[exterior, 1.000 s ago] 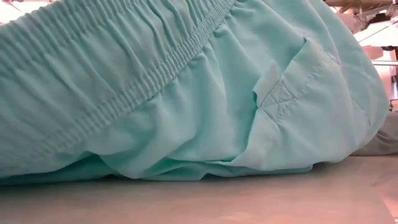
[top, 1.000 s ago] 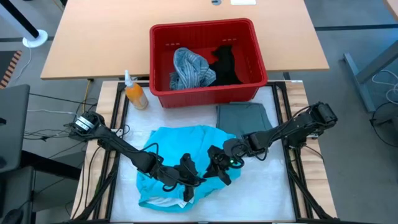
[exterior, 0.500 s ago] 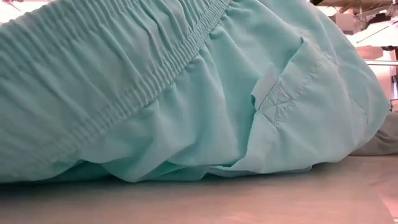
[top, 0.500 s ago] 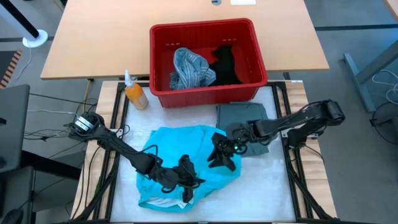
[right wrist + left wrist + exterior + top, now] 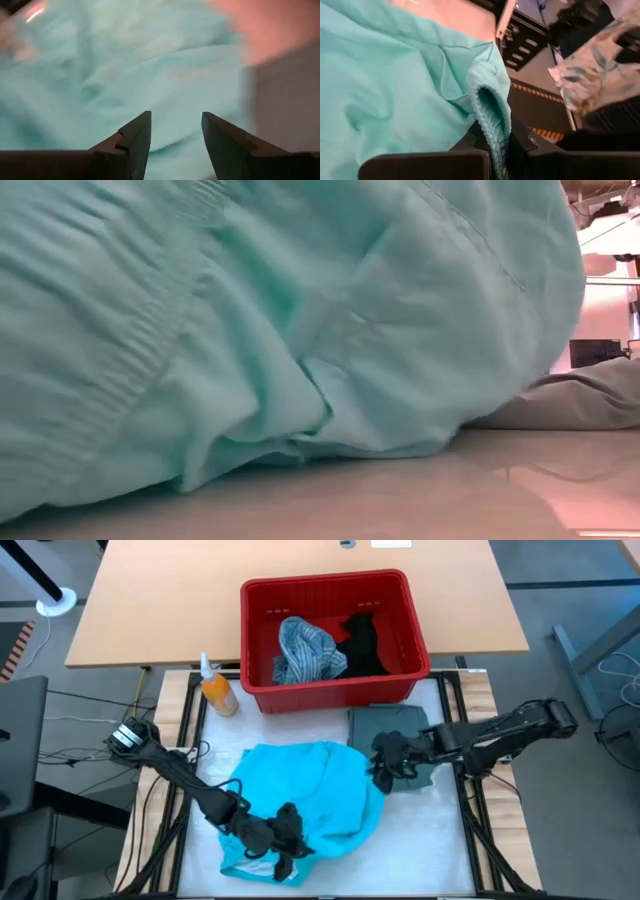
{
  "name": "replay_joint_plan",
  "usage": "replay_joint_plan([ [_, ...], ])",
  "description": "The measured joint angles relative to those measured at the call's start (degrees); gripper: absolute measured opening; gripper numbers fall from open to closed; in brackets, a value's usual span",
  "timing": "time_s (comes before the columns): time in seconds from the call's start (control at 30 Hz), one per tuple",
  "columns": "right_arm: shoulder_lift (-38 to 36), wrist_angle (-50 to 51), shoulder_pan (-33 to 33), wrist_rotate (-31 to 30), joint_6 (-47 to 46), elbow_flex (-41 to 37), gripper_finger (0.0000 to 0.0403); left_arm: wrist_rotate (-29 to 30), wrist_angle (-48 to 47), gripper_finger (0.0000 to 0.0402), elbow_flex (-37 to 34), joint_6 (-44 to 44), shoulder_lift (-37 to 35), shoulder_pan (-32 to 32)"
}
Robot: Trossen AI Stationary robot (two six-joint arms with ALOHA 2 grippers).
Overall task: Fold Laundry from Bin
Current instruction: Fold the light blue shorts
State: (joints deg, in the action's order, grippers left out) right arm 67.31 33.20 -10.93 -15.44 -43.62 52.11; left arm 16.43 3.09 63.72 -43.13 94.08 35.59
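At the near edge of the worktop [image 5: 440, 840] the left gripper [image 5: 283, 845] is held well above the bright turquoise garment [image 5: 305, 795], its fingers pressed together on a ribbed, elasticated edge of that cloth, which the left wrist view shows bunched between them. The garment lies spread but rumpled across the middle of the worktop, and in the low view it fills nearly everything. Just past it to the right, the right gripper [image 5: 388, 762] hangs over the turquoise garment's right edge beside the folded grey-green garment [image 5: 392, 728], its fingers spread and empty. Farther back stands the red bin [image 5: 330, 595], with the blue-grey striped shirt [image 5: 302, 648] and the black garment [image 5: 362, 642] inside, and an orange spray bottle [image 5: 215, 688] just beside its left corner. The step in hand looks like folding the turquoise piece, with one garment already done. The next move probably calls for the right gripper to take a fresh hold on an edge so both arms can carry the cloth over evenly.
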Motion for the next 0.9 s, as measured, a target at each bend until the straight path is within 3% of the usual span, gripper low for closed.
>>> replay_joint_plan([
  [0.07,-1.40,-0.48,0.34,-2.89,-6.02,-2.93,0.0191,2.13,-0.08,0.0006,0.00,-1.18,0.00,0.95],
  [0.23,-2.29,-3.51,1.83,-1.48,-14.65,-9.80,0.0181,6.93,0.05,0.0008,0.00,-2.17,0.00,1.42],
  [0.43,-2.25,-5.12,-0.02,-1.18,-24.22,-13.30,0.0182,6.93,0.52,0.0010,0.00,-2.51,0.00,1.42],
  [0.57,-1.95,-6.35,-2.04,-3.15,-25.79,-13.28,0.0183,6.84,0.44,0.0010,0.00,-2.01,0.00,1.42],
  [0.63,-1.47,-8.07,-2.74,-4.30,-22.94,-13.28,0.0183,6.78,0.36,0.0010,0.00,-1.91,0.00,1.28],
  [0.73,-1.06,-11.80,-2.49,-3.24,-9.88,-13.28,0.0183,6.72,0.26,0.0011,0.00,-1.11,0.00,1.13],
  [0.9,-0.64,-12.93,0.86,7.61,5.77,-13.28,0.0183,3.73,0.22,0.0011,0.00,-0.95,0.00,0.72],
])
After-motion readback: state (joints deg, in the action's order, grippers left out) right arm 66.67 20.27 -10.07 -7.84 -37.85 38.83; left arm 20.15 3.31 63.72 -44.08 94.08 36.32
